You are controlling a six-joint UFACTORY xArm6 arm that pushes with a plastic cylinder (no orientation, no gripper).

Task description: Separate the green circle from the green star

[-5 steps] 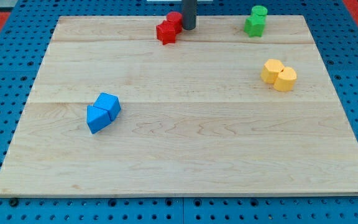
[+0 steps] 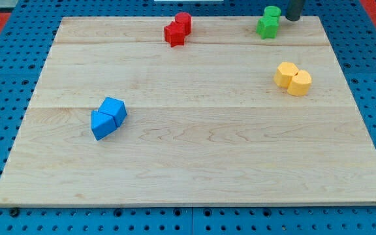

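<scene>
The green circle point(image 2: 273, 12) and the green star point(image 2: 266, 27) sit touching at the view's top right of the wooden board point(image 2: 188, 163), the circle above the star. My tip point(image 2: 294, 18) is at the view's top edge, just to the right of the green circle, a small gap apart from it.
A red circle point(image 2: 183, 20) and a red star point(image 2: 173, 34) touch at the top centre. Two yellow blocks point(image 2: 292, 78) touch at the right. Two blue blocks point(image 2: 108, 117) touch at the left. Blue pegboard surrounds the board.
My tip has moved from beside the red blocks to the right, ending next to the green circle. No block has moved.
</scene>
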